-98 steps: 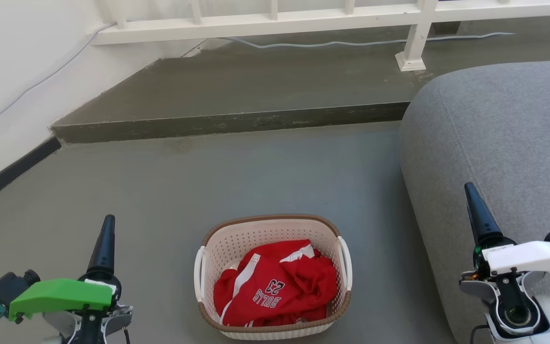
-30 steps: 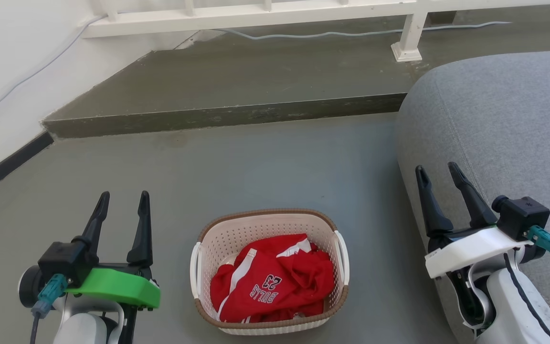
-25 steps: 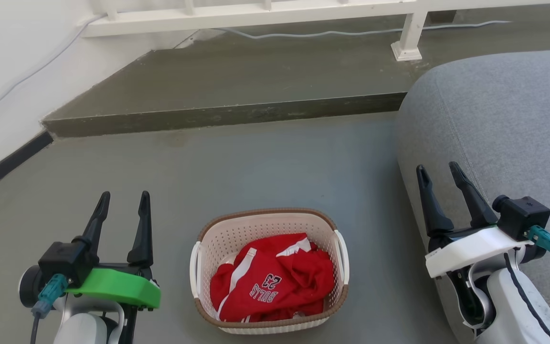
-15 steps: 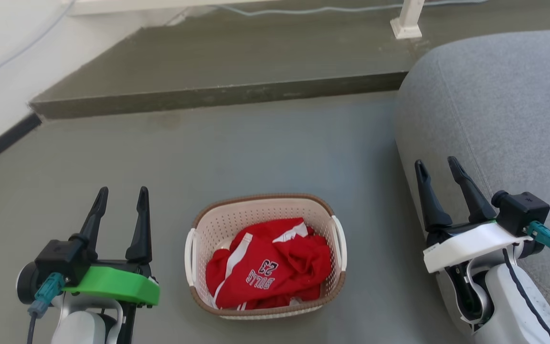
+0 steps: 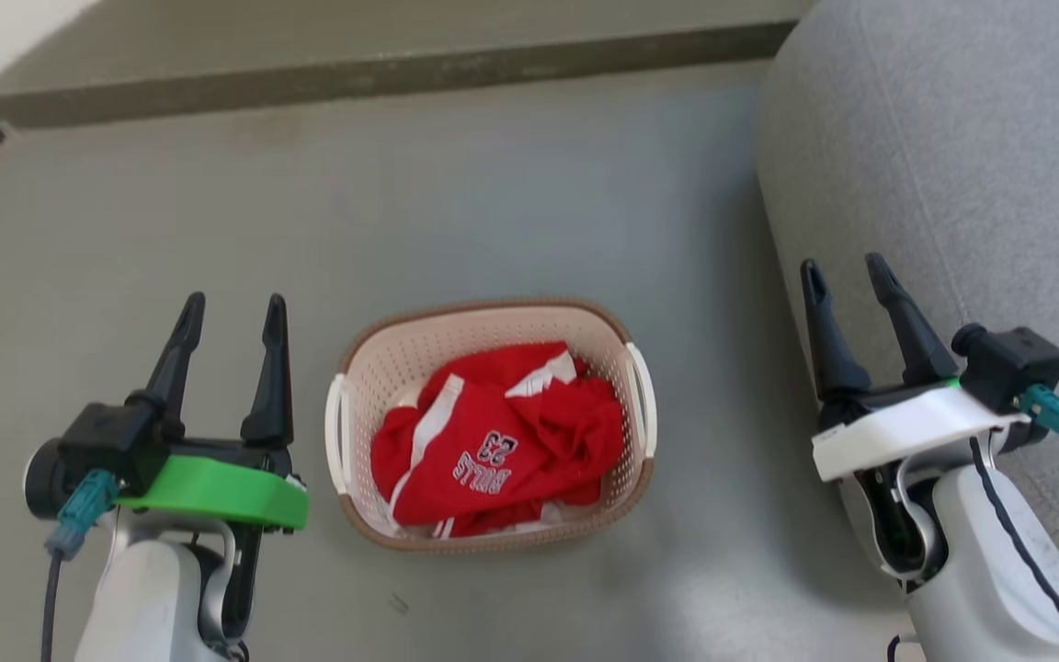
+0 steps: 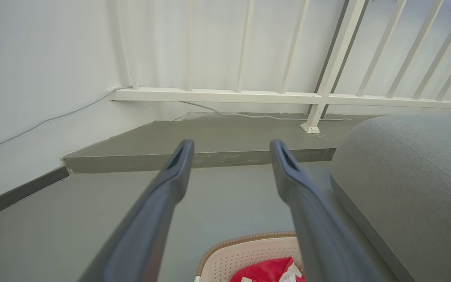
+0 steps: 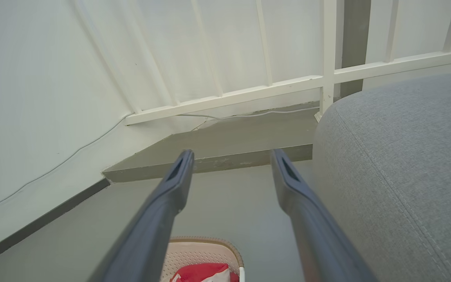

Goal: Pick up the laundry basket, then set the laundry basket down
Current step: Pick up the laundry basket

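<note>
Basket (image 5: 479,324) between left end effector (image 5: 234,302), right end effector (image 5: 843,264)

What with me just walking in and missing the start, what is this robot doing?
A two-armed robot looks down at the laundry basket, which sits on the grey floor beside a grey sofa, with a red jersey inside. The left pincer and the right pincer hover open on either side of the basket, touching nothing. The basket has not yet been picked up.
</note>
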`<state>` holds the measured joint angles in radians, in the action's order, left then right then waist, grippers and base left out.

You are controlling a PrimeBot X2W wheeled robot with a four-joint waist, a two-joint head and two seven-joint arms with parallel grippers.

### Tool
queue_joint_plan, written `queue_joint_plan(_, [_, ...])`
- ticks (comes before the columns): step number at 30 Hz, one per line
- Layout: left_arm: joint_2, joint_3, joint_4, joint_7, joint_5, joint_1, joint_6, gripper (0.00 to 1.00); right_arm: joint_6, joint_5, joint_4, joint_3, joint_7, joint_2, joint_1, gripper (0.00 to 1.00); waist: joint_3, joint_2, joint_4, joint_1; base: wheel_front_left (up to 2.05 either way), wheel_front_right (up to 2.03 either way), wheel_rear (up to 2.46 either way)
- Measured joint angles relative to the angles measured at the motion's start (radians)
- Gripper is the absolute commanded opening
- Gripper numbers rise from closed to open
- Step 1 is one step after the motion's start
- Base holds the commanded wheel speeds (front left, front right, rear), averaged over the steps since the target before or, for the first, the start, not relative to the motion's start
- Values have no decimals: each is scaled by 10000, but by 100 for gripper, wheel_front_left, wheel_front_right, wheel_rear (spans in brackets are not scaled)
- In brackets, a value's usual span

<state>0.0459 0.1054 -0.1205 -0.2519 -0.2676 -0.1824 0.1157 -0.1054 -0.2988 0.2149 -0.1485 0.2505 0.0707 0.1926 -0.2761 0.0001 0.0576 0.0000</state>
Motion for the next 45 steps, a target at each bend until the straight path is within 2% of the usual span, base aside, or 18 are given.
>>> queue_joint_plan(9, [-13,21,-426,0,-2,-734,75,100,-81,8,395,61,13,-46,705,100,-1141,0,44,1,0,0,0])
queue_joint_plan(20, [-33,44,-1406,0,-10,-1488,77,100,-88,-104,1559,-211,13,-84,1424,100,-2306,0,-55,1,0,0,0])
queue_joint_plan(36, [-33,608,-4050,-2,-171,-3052,88,100,-92,-142,3501,-761,13,-90,2969,100,-3778,0,-352,1,0,0,0])
queue_joint_plan(45, [-31,991,-5160,46,-458,-4046,88,100,-176,-612,4663,-965,13,-90,3666,100,-4509,0,-396,1,0,0,0])
